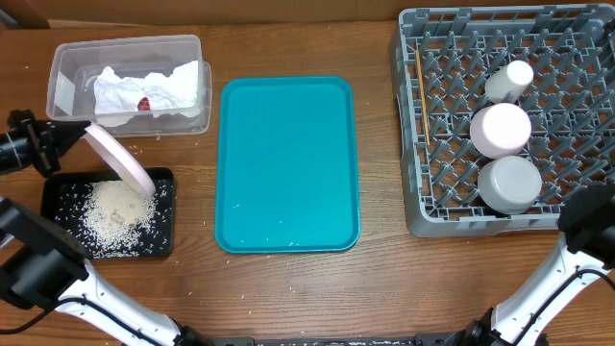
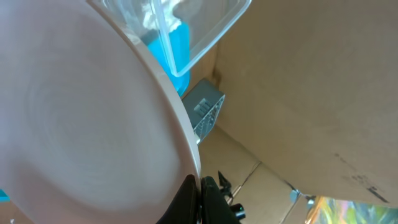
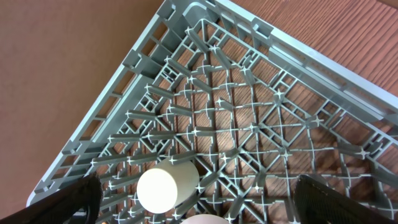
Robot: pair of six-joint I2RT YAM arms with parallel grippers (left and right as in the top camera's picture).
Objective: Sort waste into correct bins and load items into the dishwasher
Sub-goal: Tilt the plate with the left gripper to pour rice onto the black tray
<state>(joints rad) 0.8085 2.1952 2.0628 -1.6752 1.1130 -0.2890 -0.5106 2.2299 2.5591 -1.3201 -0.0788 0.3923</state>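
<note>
Gripping the pink plate (image 1: 122, 160) by its rim, my left gripper (image 1: 69, 139) was clamped tight and held it steeply tilted above the black tray (image 1: 167, 244), where rice grains (image 1: 113, 216) lay heaped. Behind that tray, the clear tub (image 1: 67, 60) contained the crumpled napkin (image 1: 135, 88) and the red sachet wrapper (image 1: 144, 103). My right gripper (image 3: 199, 208) hung with jaws spread wide, holding nothing, over the near corner of the grey dish rack (image 1: 423, 207). Inside the rack sat the white cup (image 1: 510, 79), saucer (image 1: 500, 130) and bowl (image 1: 509, 184), with the chopsticks (image 1: 420, 91) along its left wall. The teal tray (image 1: 288, 163) lay between.
</note>
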